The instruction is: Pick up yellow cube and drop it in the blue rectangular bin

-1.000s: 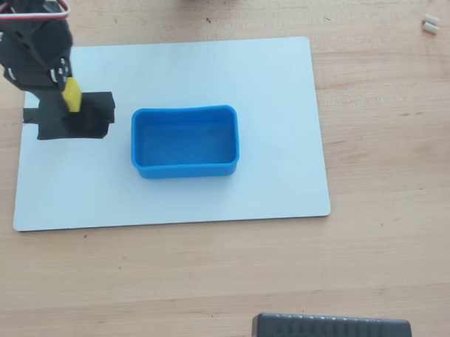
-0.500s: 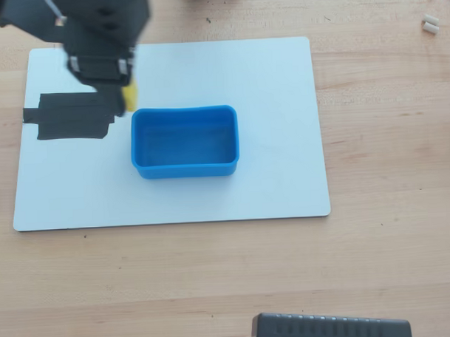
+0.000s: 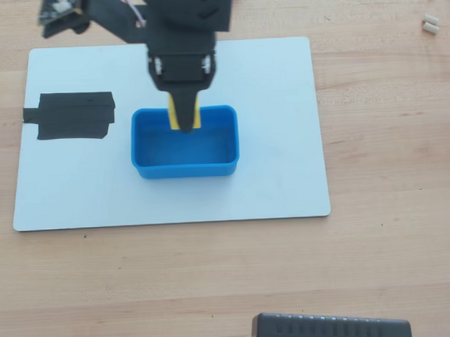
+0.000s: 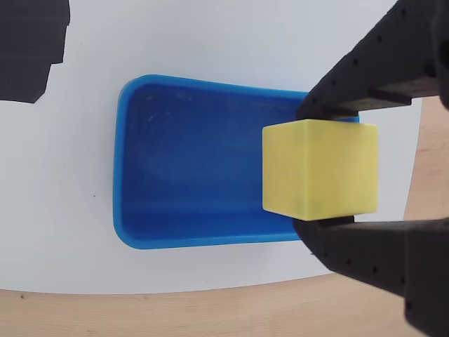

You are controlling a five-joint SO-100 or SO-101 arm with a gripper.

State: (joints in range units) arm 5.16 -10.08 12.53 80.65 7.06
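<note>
The yellow cube [image 4: 320, 168] is held between my gripper's [image 4: 324, 167] two black fingers, above the blue rectangular bin [image 4: 140, 140]. In the overhead view the gripper [image 3: 183, 120] hangs over the bin's far edge, with the cube [image 3: 176, 115] showing as a yellow strip between the fingers. The bin [image 3: 185, 168] sits on a white board and looks empty inside.
The white board [image 3: 283, 137] lies on a wooden table. A black tape patch [image 3: 71, 116] is on the board left of the bin. A dark device [image 3: 330, 329] sits at the table's near edge. Small white bits [image 3: 430, 22] lie at the far right.
</note>
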